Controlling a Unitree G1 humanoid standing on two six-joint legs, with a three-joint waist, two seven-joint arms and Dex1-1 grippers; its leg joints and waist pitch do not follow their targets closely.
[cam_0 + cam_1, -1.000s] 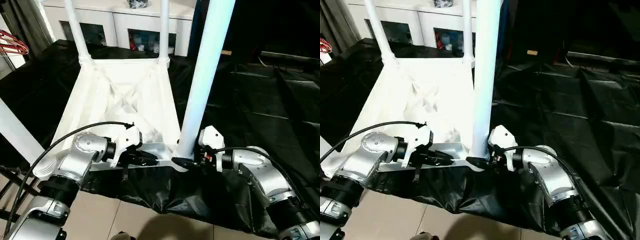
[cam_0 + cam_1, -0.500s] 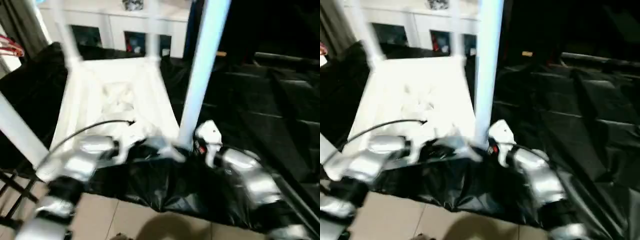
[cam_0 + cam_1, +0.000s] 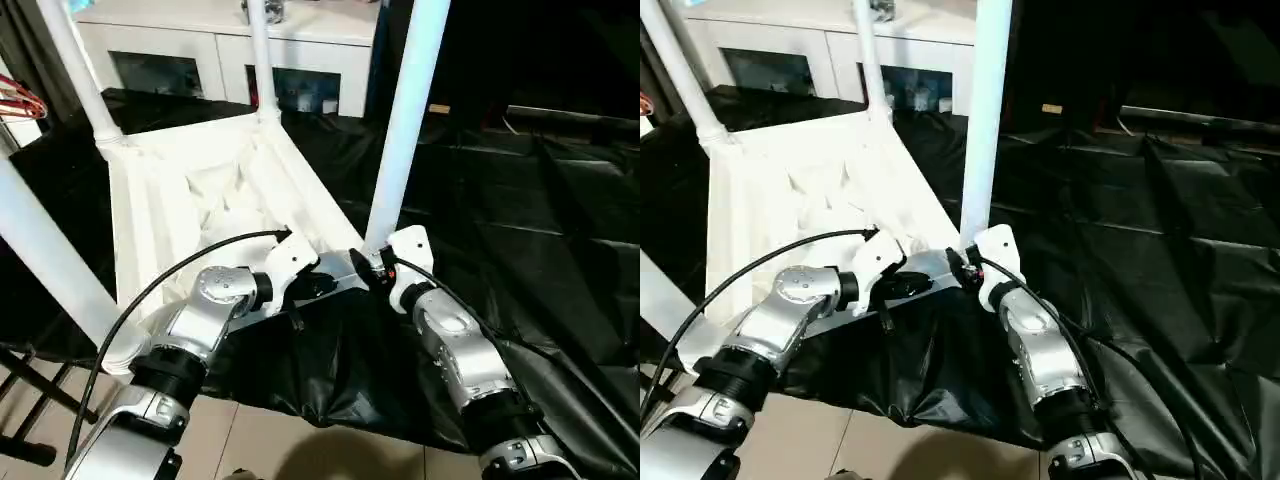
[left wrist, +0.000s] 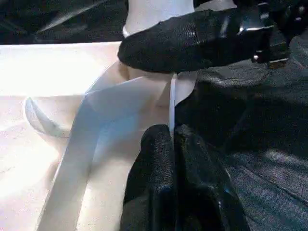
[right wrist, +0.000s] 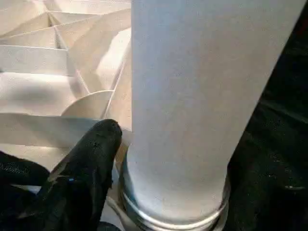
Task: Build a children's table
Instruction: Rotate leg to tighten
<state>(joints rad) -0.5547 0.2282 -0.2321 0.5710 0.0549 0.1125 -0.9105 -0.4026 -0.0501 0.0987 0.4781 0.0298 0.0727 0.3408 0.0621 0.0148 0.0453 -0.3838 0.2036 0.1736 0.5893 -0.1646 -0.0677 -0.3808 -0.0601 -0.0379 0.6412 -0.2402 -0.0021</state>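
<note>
Both forearms reach in low at the upside-down table's [image 3: 170,210] near right corner: left pincer [image 4: 172,144] pinches the rim, right pincer [image 3: 372,262] sits around the leg [image 3: 405,120], grip unclear.

A crumpled black plastic sheet [image 3: 560,230] covers the floor, with beige tiles [image 3: 260,440] at its near edge, and a white cabinet with glass doors [image 3: 215,60] stands at the far side.

Silver forearms [image 3: 455,345] are fitted with white wrist housings [image 3: 292,258], ribbed black joint collars [image 3: 176,375], black cables [image 3: 150,290] and black fingers [image 4: 159,178].
</note>
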